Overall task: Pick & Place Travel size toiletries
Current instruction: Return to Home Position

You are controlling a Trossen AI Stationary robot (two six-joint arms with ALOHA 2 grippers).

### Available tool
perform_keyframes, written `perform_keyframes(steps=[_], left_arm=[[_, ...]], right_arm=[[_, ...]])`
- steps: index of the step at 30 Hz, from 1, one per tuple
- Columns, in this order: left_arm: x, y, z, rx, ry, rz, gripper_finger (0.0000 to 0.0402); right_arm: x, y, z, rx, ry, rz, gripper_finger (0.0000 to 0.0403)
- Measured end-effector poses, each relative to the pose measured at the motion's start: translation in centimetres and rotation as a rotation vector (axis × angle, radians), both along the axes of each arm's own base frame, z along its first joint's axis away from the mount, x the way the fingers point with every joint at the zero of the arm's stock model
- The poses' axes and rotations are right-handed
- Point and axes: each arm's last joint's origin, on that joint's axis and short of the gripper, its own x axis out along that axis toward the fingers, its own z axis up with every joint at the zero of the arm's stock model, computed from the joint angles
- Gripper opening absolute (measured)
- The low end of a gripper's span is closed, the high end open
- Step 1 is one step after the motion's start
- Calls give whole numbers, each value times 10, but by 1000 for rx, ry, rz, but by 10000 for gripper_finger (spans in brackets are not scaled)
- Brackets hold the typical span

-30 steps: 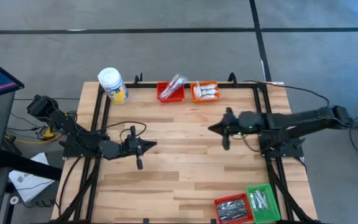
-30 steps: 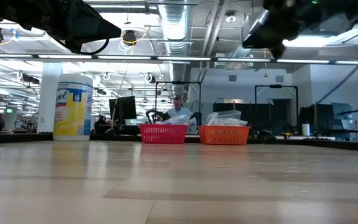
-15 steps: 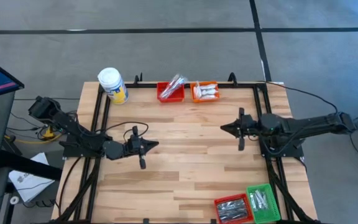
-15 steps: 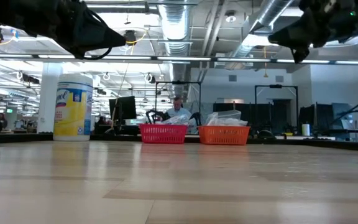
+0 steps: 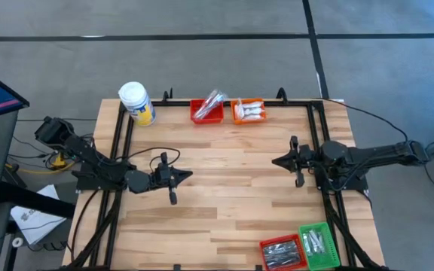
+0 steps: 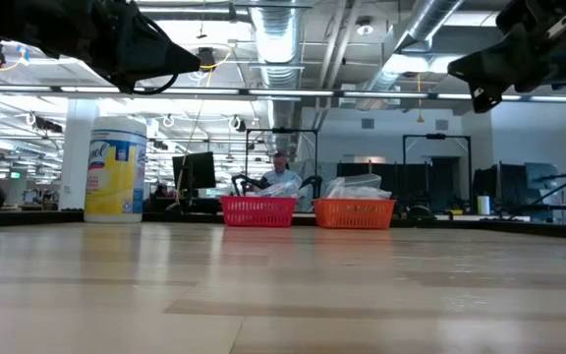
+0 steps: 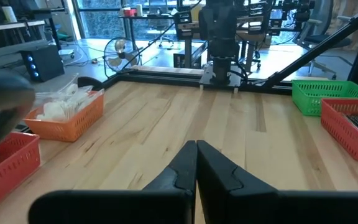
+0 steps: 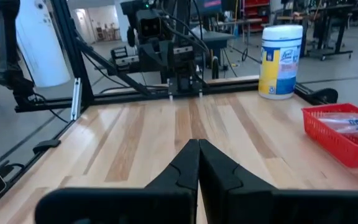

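- The left gripper point(image 5: 184, 176) hangs over the left half of the table point(image 5: 224, 199), claw clenched on nothing. The left wrist view shows its fingers point(image 7: 185, 167) pressed flat together.
- The right gripper point(image 5: 276, 161) hangs over the right half, likewise clenched and empty.
- To go home well, I'd judge each arm should fold straight back toward its own base. It should ride high and pass well away from the baskets.
- At the far edge, the red basket point(image 5: 194, 117) holds clear-wrapped sticks point(image 5: 213, 102).
- Just beside it, the orange basket point(image 5: 249, 120) holds white packets point(image 5: 249, 111).
- At the near right corner, the second red basket point(image 5: 263, 250) holds dark grey pieces I can't make out.
- The green basket point(image 5: 313, 226) touching it holds silver-grey tubes point(image 5: 315, 242).
- The yellow jar point(image 5: 136, 103) stands closed at the far left corner.
- No toiletries lie loose on the table, so the sorting looks done.
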Motion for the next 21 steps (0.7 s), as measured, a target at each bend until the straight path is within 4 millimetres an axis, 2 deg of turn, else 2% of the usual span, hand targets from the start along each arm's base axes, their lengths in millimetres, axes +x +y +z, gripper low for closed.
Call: perform_keyframes(steps=[21], left_arm=[[0, 0, 0, 1, 1, 0, 1]], right_arm=[[-9, -9, -2, -61, 26, -131, 0]])
